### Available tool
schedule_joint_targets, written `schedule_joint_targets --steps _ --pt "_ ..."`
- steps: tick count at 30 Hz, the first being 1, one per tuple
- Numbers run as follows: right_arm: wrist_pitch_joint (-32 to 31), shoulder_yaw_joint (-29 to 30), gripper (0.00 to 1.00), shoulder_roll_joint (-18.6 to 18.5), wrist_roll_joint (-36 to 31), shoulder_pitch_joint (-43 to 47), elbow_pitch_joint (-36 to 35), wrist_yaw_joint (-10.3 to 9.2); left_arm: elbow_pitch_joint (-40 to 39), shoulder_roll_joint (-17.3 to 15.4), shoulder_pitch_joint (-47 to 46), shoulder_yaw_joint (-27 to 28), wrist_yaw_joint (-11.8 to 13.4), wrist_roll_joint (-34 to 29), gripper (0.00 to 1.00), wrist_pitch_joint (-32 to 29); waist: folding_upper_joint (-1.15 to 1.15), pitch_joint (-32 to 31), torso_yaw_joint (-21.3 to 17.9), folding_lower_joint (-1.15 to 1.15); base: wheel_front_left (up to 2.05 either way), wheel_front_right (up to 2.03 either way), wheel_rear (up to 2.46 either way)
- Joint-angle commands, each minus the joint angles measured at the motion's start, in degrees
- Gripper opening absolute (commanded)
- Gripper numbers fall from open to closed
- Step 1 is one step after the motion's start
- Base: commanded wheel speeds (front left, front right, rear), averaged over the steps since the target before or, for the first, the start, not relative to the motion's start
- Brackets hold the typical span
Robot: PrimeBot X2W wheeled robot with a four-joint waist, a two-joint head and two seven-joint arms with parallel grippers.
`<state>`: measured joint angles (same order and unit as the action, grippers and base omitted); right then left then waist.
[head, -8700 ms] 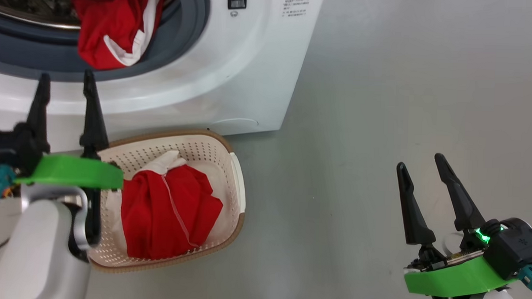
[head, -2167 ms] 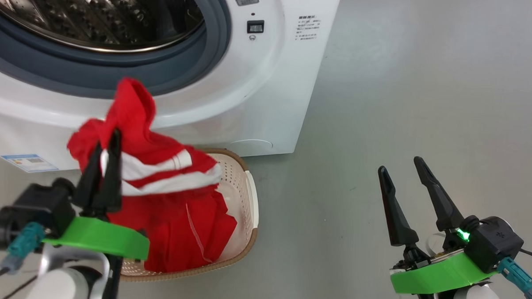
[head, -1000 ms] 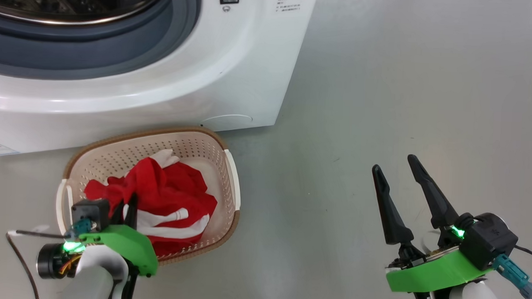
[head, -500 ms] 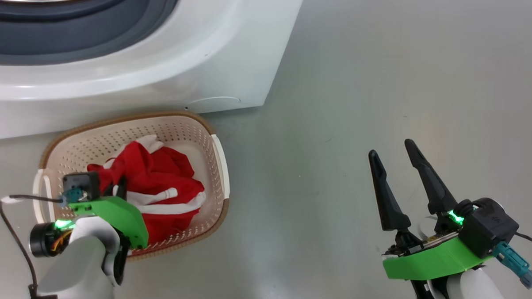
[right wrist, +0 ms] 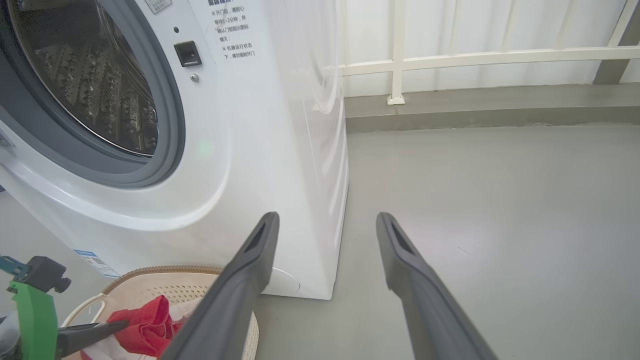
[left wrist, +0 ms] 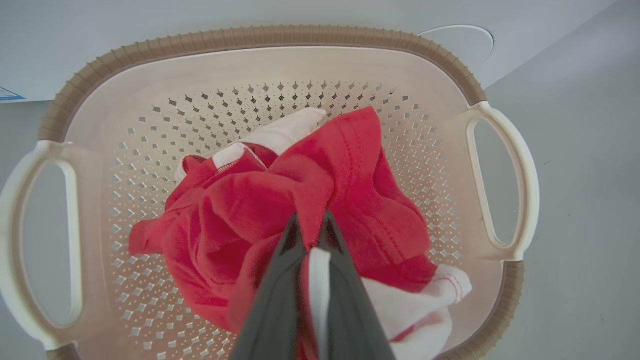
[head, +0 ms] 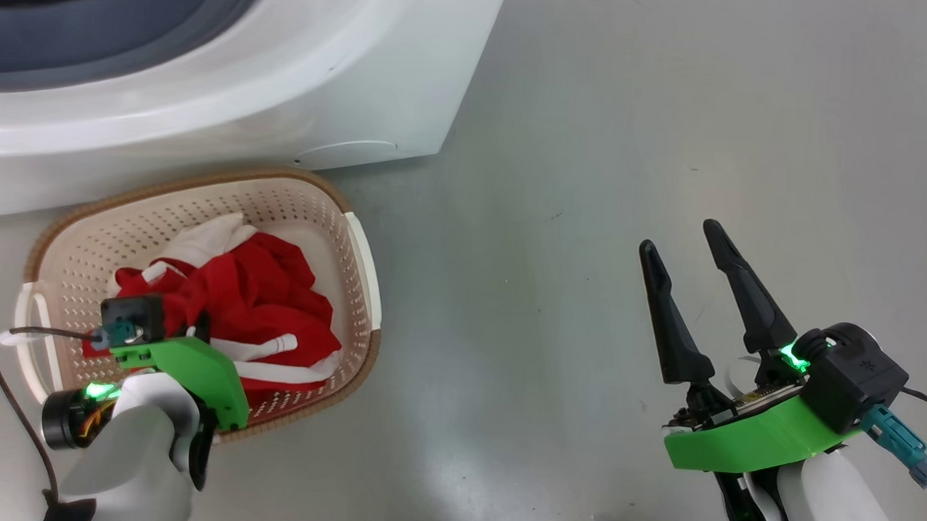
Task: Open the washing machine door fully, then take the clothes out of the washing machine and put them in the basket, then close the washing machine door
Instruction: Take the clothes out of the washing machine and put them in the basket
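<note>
One clamped, one spread: left gripper (left wrist: 311,217) grips the clothes (left wrist: 240,210) in the basket (left wrist: 260,37); right gripper (head: 680,237), at its three o'clock, empty.

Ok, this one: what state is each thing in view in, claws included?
washing machine: opening uncovered, drum exposed.
basket: upright on the floor in front of the machine, loaded.
clothes: bunched in the basket, one fold pinched.
left claw: shut on the clothes, down in the basket.
right claw: open, holding nothing, over the floor.
</note>
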<state>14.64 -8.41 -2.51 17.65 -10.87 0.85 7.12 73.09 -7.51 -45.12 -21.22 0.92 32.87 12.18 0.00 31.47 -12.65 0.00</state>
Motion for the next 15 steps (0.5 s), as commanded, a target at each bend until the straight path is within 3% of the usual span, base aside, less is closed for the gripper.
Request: schedule_joint_targets --steps 1,6,7,8,9,10,12,15 --pt "0.36 -1.32 1.00 -0.37 0.33 -0.11 -1.30 0.36 -0.06 -1.44 -0.71 0.88 -0.12 0.31 0.00 0.00 0.00 0.46 -0.40 0.00 0.00 0.00 0.00" --pt "0.36 -1.36 1.00 -0.37 0.36 -0.24 -1.07 0.36 0.39 -1.58 -0.80 0.64 -0.70 0.65 0.00 -1.06 0.00 0.48 -0.66 0.00 0.00 0.00 0.00" --pt "0.36 -1.29 1.00 -0.37 0.38 -0.21 -0.97 0.36 0.44 -1.62 -0.85 0.53 -0.70 0.63 0.16 -1.12 0.00 0.37 -0.61 0.00 0.00 0.00 0.00" --pt "0.36 -1.29 1.00 -0.37 0.38 -0.21 -0.97 0.36 0.44 -1.62 -0.85 0.53 -0.70 0.63 0.16 -1.12 0.00 0.37 -0.61 0.00 0.00 0.00 0.00" --pt "0.36 -1.22 1.00 -0.37 0.40 -0.18 -0.89 0.36 0.48 -1.67 -0.96 0.39 -0.69 0.55 0.40 -0.98 0.00 0.24 -0.54 0.00 0.00 0.00 0.00" --pt "0.36 -1.18 1.00 -0.37 0.43 -0.16 -0.81 0.36 0.51 -1.65 -1.09 0.30 -0.75 0.54 0.49 -0.85 0.00 0.11 -0.45 0.00 0.00 0.00 0.00" --pt "0.36 -1.12 1.00 -0.37 0.44 -0.17 -0.68 0.36 0.56 -1.52 -1.30 0.02 -0.76 0.42 1.00 -0.74 0.00 -0.19 -0.18 0.00 0.00 0.00 0.00" --pt "0.36 -1.00 1.00 -0.37 0.39 -0.10 -0.56 0.36 0.62 -1.15 -1.57 -0.26 -0.88 0.39 1.00 -0.23 0.00 -0.74 0.39 0.00 0.00 0.00 0.00"
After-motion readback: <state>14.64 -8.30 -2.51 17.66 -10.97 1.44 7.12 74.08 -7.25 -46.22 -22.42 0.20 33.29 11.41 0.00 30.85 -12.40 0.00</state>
